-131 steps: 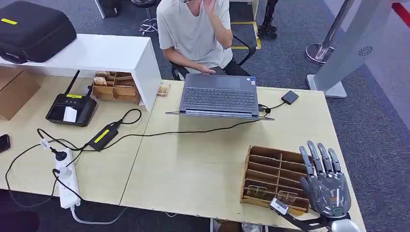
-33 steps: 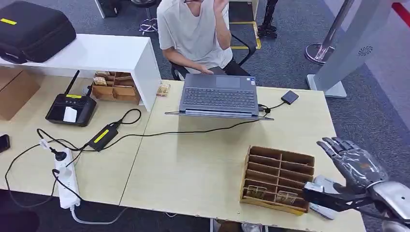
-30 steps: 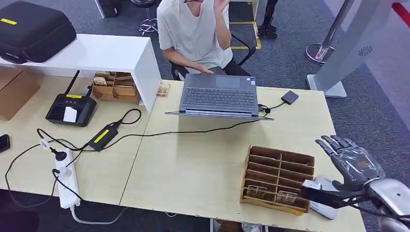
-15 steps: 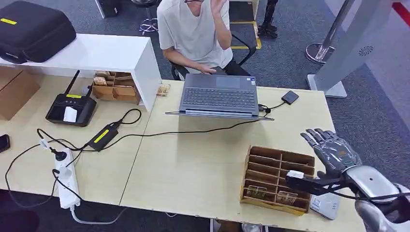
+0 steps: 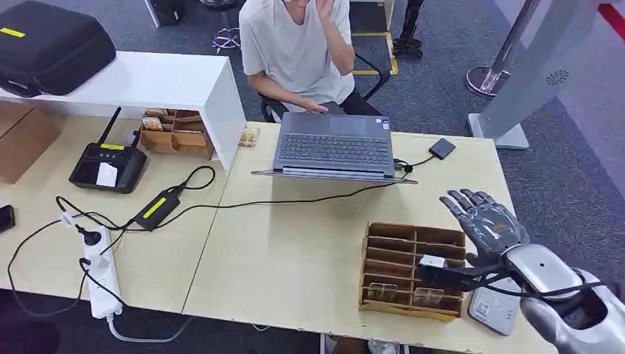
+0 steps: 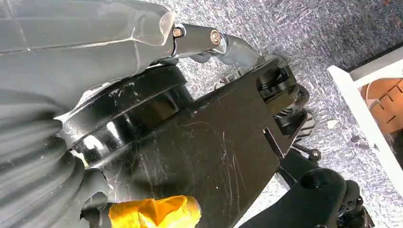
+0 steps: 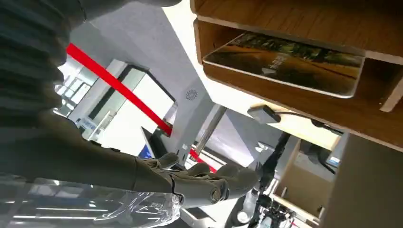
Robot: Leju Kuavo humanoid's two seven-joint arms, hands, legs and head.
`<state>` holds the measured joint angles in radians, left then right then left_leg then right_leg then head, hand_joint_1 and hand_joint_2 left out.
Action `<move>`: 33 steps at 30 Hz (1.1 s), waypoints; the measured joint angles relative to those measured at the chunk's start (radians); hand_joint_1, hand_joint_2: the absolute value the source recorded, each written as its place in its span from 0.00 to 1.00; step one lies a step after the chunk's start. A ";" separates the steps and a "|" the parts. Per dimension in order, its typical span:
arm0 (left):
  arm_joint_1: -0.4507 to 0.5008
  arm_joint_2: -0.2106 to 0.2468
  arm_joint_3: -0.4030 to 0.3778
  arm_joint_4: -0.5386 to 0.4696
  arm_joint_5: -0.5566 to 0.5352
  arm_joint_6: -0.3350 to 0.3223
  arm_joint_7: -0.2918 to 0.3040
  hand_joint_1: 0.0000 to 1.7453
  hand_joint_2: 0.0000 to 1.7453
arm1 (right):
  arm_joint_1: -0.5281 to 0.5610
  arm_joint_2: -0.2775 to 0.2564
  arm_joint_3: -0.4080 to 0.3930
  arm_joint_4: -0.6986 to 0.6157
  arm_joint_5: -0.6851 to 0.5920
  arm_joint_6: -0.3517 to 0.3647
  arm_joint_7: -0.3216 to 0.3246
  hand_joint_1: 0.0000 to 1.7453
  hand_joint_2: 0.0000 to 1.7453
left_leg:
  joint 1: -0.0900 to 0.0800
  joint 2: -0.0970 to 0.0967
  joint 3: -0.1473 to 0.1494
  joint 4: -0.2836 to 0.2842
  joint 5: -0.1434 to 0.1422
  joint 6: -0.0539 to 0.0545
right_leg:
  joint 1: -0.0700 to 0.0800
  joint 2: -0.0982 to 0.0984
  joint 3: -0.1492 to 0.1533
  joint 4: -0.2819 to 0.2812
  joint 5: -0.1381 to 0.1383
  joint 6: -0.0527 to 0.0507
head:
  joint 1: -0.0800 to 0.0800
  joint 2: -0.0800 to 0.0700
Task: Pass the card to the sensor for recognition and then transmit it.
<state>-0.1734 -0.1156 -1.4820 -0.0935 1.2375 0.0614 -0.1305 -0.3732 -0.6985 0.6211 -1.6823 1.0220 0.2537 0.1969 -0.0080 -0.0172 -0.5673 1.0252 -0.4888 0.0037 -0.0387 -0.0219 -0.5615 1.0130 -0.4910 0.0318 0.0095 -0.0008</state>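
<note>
While fingers spread, right robot hand [image 5: 488, 225] holds nothing, beside wooden card rack [image 5: 402, 251].

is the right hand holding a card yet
No, the right hand is spread open beside the wooden organizer, and the cards lie in its front slots.

Two cards [image 5: 399, 294] with dark printed faces lean in the front slots of a wooden rack [image 5: 377, 243] near the table's front right edge; up close, one card [image 7: 290, 61] lies tilted in its compartment, showing a green-brown picture and a pale logo. The sensor [image 5: 492, 310], a flat grey-white pad, lies on the table just right of the rack.
</note>
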 joint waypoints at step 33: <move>0.002 0.000 0.000 0.000 0.015 0.001 -0.008 0.00 1.00 | 0.067 -0.037 0.008 -0.106 0.016 -0.044 0.006 0.00 1.00 | 0.000 0.000 0.000 0.000 0.000 0.000 | 0.000 0.000 0.000 0.000 0.000 0.000 | 0.000 0.000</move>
<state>-0.1718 -0.1152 -1.4820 -0.0935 1.2524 0.0622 -0.1381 -0.3063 -0.7355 0.6294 -1.7880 1.0376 0.2094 0.2030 -0.0080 -0.0171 -0.5674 1.0253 -0.4889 0.0037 -0.0388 -0.0217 -0.5617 1.0130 -0.4910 0.0318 0.0099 -0.0008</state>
